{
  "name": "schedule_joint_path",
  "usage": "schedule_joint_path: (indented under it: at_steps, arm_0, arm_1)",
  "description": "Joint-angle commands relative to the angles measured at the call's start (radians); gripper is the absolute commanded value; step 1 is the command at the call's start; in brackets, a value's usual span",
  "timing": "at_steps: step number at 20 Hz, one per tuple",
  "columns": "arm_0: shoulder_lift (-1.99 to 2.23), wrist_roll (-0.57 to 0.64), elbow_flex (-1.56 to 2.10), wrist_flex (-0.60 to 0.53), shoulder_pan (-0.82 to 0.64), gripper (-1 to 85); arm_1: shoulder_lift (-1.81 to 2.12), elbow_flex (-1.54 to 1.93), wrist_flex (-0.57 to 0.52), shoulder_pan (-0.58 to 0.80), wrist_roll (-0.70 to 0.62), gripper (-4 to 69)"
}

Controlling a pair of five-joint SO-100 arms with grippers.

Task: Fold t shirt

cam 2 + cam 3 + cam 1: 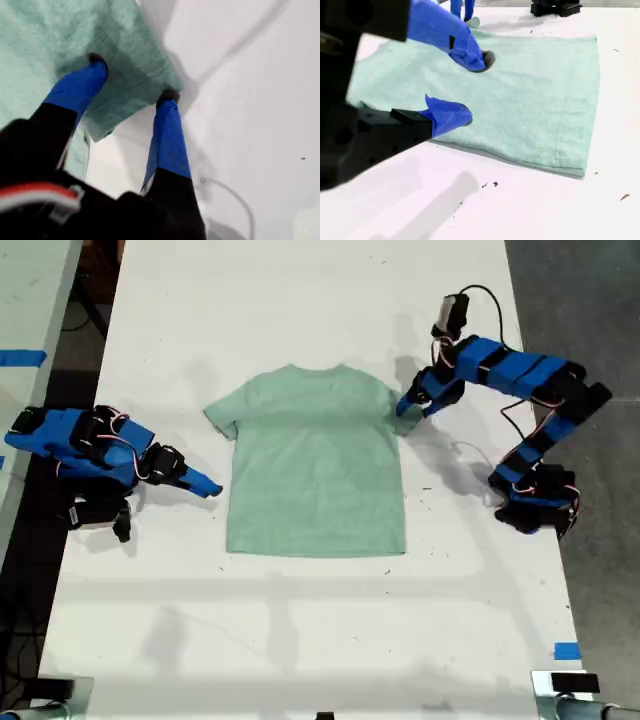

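Right now my first gripper (132, 77) has its jaws spread wide astride a sleeve of the tee (315, 460), one tip on the cloth. My second gripper (472, 87) is parted too, just beside the tee's other edge. Soft, faintly ribbed mint cloth lies flat, mid-table (300, 640), neck toward the exterior view's top. That white tabletop is smooth, with dark specks.

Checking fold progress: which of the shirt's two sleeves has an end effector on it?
The sleeve at the exterior view's right: my first end effector straddles its edge, open. The other sleeve lies untouched; my second end effector is beside the shirt.
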Motion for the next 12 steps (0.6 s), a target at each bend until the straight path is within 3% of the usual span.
schedule_joint_path:
  at_steps: [1, 5, 6, 7, 12]
  arm_0:
    - [0.005, -0.005, 0.006, -0.014, 0.006, 14.0]
    - [0.005, -0.005, 0.006, -0.014, 0.006, 14.0]
    - [0.005, -0.005, 0.006, -0.014, 0.006, 14.0]
    - [0.005, -0.005, 0.006, -0.014, 0.006, 14.0]
    - [0.005, -0.005, 0.006, -0.014, 0.006, 14.0]
  arm_1:
    - [0.008, 0.055, -0.069, 0.032, 0.041, 21.9]
    - [0.006, 0.098, -0.098, 0.057, 0.060, 20.4]
    - [0.005, 0.114, -0.110, 0.060, 0.069, 8.3]
    - [0.006, 0.137, -0.124, 0.066, 0.084, 0.7]
    - [0.114, 0.132, -0.084, 0.084, 0.115, 0.6]
